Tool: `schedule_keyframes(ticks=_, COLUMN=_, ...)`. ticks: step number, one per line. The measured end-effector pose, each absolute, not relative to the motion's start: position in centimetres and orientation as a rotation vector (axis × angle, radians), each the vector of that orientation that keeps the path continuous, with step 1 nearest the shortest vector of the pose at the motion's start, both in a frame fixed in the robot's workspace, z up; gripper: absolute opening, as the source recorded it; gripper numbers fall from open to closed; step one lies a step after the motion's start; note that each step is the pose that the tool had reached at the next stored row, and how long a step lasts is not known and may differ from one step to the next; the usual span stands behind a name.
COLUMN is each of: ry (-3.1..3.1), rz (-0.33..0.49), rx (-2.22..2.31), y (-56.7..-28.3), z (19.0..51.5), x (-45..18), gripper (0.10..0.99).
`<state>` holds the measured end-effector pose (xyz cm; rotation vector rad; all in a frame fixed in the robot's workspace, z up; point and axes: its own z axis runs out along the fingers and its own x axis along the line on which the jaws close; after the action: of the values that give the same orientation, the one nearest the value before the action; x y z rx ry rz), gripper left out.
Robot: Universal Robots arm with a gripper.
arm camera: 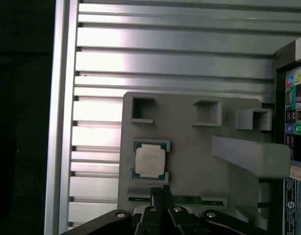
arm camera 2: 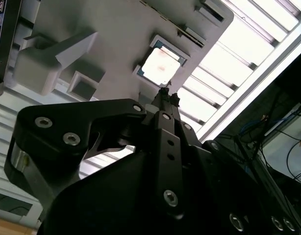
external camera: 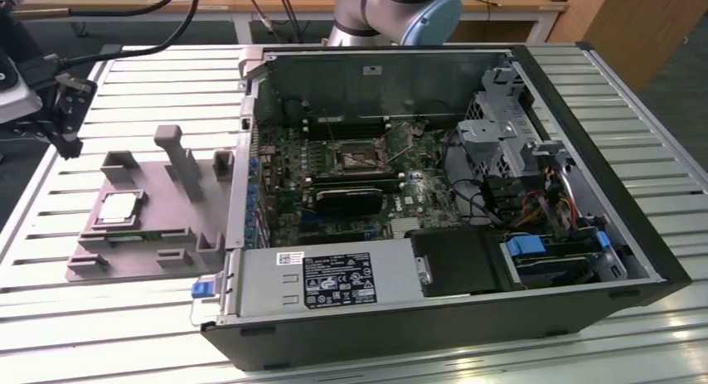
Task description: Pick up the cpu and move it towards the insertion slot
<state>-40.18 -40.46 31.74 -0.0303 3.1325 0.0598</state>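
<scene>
The cpu (external camera: 119, 208) is a small silver square lying flat in a recess of a grey holder plate (external camera: 166, 197), on the slatted table to the exterior view's left of the open computer case. Both wrist views show the cpu (arm camera 2: 161, 66) (arm camera: 150, 160) from above. My gripper (external camera: 69, 142) hangs in the air above the table beyond the plate, apart from the chip. Its black fingertips (arm camera 2: 165, 96) (arm camera: 161, 192) are pressed together with nothing between them. The insertion slot (external camera: 356, 156) is the metal-framed square socket on the motherboard inside the case.
A green memory stick (arm camera: 185, 199) lies in the holder plate near the cpu, and a tall grey post (external camera: 175, 156) rises from the plate. Inside the case sit a black heatsink (external camera: 345, 200), a power supply (external camera: 321, 280) and drive cages (external camera: 520, 152). The case wall (external camera: 245, 135) stands between plate and socket.
</scene>
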Motion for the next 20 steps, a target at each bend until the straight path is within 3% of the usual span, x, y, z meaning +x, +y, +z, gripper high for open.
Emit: schedule_keyframes(ticks=20, ry=3.132, rz=0.06, rx=-0.03, y=-40.5, z=28.1, x=-40.3, gripper=0.102)
